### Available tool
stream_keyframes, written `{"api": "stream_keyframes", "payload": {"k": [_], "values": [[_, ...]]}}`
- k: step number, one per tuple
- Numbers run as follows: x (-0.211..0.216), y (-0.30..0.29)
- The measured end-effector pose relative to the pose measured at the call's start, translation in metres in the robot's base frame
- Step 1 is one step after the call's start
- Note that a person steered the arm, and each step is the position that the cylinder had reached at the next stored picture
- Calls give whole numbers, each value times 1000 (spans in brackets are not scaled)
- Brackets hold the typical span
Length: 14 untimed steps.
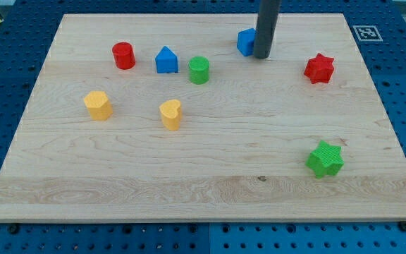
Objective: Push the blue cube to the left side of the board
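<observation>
One risk stands out: my tip (261,56), a bare rod tool grasping nothing, touches the blue cube's (246,41) right side, and an off-centre push could slide it toward the green cylinder (199,70) farther left

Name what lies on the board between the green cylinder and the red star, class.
In the camera view, the blue cube and my tip, touching its right side, sit between the green cylinder and red star, slightly nearer the view's top.

High oblique view over whole board (203,190)
</observation>
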<state>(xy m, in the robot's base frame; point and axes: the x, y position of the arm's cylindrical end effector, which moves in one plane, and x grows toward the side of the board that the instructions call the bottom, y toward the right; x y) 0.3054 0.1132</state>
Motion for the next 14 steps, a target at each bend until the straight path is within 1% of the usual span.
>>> {"api": "stream_keyframes", "payload": {"k": [2, 3, 4, 5, 6, 9, 10, 11, 12, 14], "values": [[-8, -39], [-22, -10], [-46, -3], [-35, -37], [-14, -77], [-13, -226], [-21, -207], [-24, -167], [-37, -164], [-40, -223]]}}
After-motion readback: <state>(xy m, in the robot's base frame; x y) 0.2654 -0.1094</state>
